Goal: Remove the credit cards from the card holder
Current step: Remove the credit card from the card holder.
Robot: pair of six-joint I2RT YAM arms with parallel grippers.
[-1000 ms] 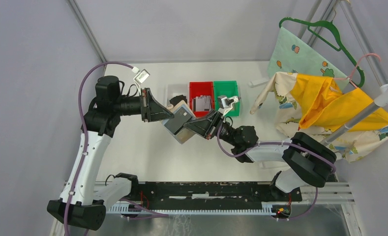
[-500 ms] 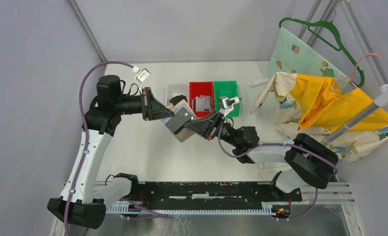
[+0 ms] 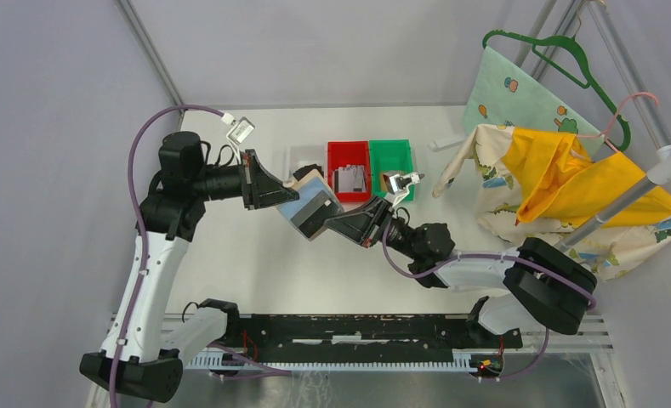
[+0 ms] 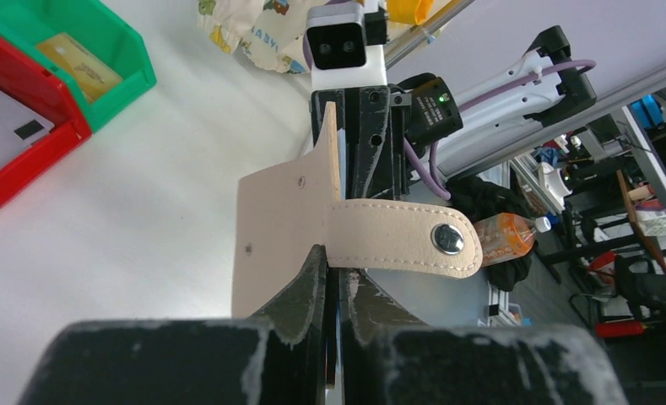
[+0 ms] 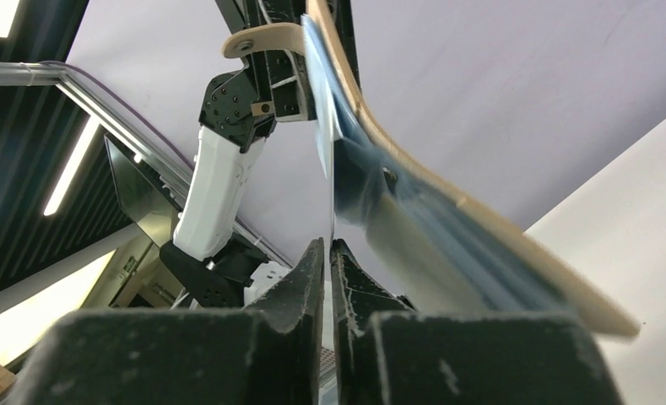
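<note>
Over the table [image 3: 247,255], just near of the red bin [image 3: 332,166], the holder [image 3: 310,204] is hanging in mid-air between two arms. The left gripper [image 4: 336,261] is pinching its beige flap, jaws almost shut. The right gripper [image 5: 327,249], jaws just as narrow, is nipping a thin edge among the sleeves [image 5: 414,228] (card or bare sleeve, too blurred to tell). The risk is lying in that doubt. A pull on glossy, floppy plastic would likely be stretching or tearing the strip instead of freeing anything. A hard tug could also be dragging the smooth, stitched flap, with its rounded tab [image 4: 405,238] and metal snap, out of the left pinch. A slick, stiff card might be slipping loose and falling. Flat cards [image 3: 349,179] are lying in the red and green bins [image 3: 404,151].
</note>
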